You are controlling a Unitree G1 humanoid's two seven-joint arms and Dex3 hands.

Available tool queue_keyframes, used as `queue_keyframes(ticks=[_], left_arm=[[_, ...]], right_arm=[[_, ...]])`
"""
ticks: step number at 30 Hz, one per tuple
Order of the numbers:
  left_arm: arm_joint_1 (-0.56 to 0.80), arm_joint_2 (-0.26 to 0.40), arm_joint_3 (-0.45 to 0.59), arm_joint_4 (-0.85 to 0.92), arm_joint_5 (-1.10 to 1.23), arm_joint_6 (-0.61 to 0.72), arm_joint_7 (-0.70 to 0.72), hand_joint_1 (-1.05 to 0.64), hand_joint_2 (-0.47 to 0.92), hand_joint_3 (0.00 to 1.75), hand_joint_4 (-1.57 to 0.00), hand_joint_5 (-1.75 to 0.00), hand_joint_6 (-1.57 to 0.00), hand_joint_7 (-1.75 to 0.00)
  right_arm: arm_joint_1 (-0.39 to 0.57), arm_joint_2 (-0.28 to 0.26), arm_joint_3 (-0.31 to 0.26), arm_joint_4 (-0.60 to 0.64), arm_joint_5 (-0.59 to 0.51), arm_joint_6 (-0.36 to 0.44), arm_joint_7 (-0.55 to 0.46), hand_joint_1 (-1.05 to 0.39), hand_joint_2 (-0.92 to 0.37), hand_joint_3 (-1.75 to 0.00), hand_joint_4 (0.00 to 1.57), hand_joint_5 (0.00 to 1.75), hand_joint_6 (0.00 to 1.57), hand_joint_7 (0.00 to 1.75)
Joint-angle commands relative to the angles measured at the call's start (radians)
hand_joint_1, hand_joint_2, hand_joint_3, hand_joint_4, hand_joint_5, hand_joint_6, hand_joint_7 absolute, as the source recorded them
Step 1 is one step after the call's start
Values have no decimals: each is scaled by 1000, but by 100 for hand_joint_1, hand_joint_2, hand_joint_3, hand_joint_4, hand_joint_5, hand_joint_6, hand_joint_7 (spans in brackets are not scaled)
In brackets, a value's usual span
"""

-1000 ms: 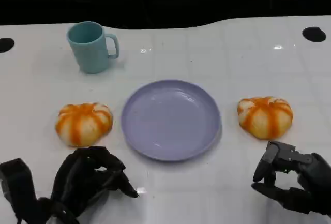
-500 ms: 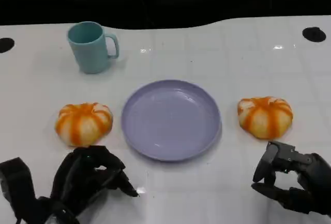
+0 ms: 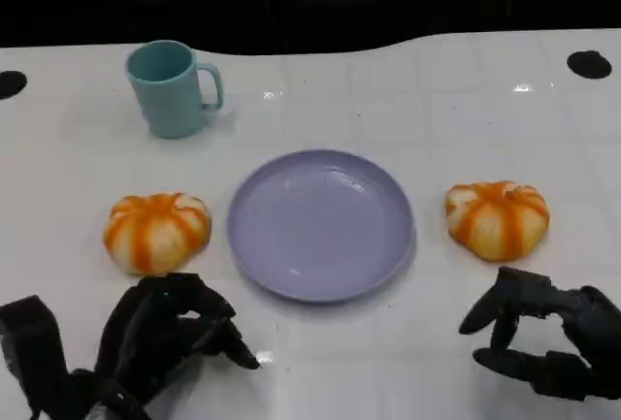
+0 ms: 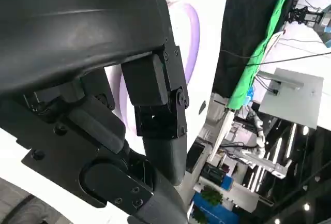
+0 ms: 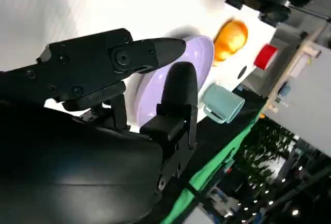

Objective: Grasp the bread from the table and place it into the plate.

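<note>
Hovering low at the five o'clock corner of the white counter (image 3: 408,80), the robot's right hand (image 3: 543,342) holds nothing, its fingers spread apart and empty. Just beyond its fingertips, toward twelve o'clock, an orange-striped bread roll (image 3: 498,217) sits untouched on the counter. To the roll's nine o'clock lies the lavender plate (image 3: 321,223), bare, at the centre of the scene. A second striped bread roll (image 3: 156,231) rests at the plate's nine o'clock, well apart from the first. Near it, at seven o'clock, the left hand (image 3: 165,333) hangs over the counter with its fingers curled inward around nothing. A teal mug (image 3: 173,87) stands at eleven o'clock, clear of the work.

The task looks to be at its opening step: the reach, with neither roll yet grasped and nothing on the plate. The right hand appears best placed to go first. The next move seems to call for pushing forward toward twelve o'clock, bringing the spread fingers over and around the near roll, closing on its soft sides without crushing it, then lifting and carrying it toward nine o'clock onto the plate.
</note>
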Motion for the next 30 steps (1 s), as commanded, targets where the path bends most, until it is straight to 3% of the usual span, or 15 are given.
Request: queue_keyframes(ticks=[1,7,13,18,25,30], left_arm=[[2,10,1,-2,8,-20,16,-105,68,1,-157,-59,-157,-32],[-8,7,0,15,11,-26,17,-105,69,1,-157,-60,-157,-33],[-16,6,1,25,12,-22,20,-105,68,0,-157,-61,-157,-33],[-16,4,-1,26,14,-24,31,-105,68,0,-157,-61,-157,-34],[-14,1,-2,26,13,-26,28,-105,68,0,-157,-61,-157,-34],[-13,1,-3,26,15,-26,31,-105,68,0,-157,-62,-157,-34]], right_arm=[[-6,-41,-31,-53,-101,-27,-90,-48,-92,-13,52,103,57,62],[-16,-77,-56,-117,-258,-19,-220,-46,-92,-9,47,83,54,37],[-29,-132,-52,-207,-337,63,-241,-44,-92,-8,33,62,49,16],[-75,-178,-34,-271,-485,166,-272,-43,-91,-1,30,35,47,3],[-154,-211,48,-285,-739,322,-377,-47,-85,0,26,18,41,0],[-217,-215,126,-228,-819,402,-427,-46,-82,0,22,15,39,0]])
